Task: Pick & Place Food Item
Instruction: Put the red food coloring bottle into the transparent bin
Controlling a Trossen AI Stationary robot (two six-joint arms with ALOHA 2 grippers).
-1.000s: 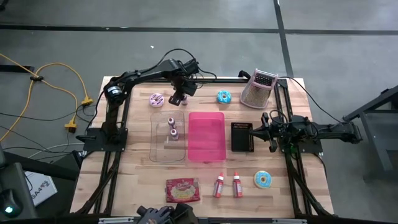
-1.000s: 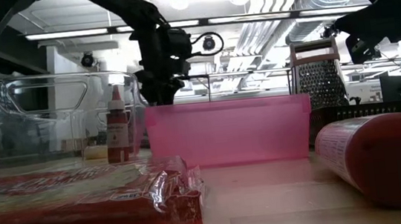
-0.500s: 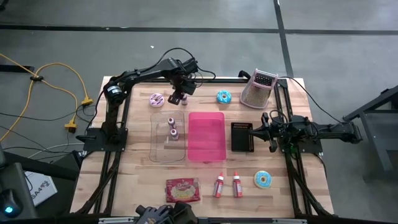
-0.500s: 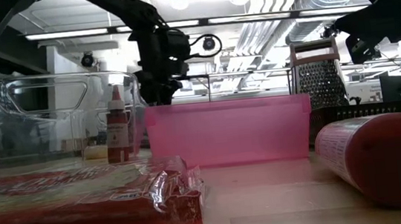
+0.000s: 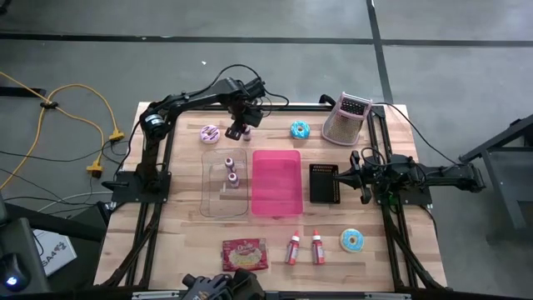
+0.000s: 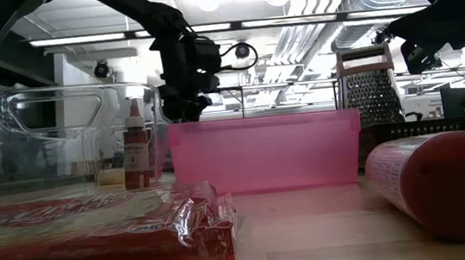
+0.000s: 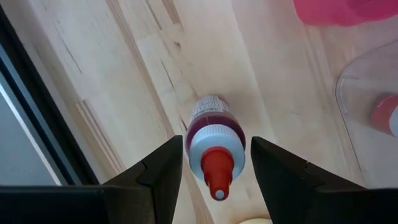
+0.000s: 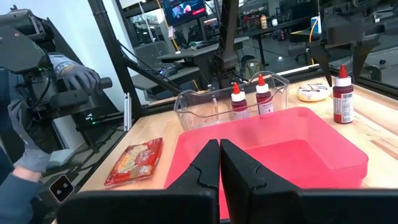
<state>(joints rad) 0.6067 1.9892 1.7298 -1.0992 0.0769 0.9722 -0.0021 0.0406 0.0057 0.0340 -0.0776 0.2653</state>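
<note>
The bottle (image 7: 214, 144), standing between the spread fingers of the still ungrasping left hand (image 7: 214, 167), could be tipped over on the surface (image 7: 124, 93) if one finger is touched to it first.

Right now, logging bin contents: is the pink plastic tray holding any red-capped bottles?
No: the pink plastic tray is empty in the high view.

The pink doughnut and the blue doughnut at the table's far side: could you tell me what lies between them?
In the high view, a red-capped bottle stands between the pink doughnut and the blue doughnut, with the left gripper open around it.
</note>
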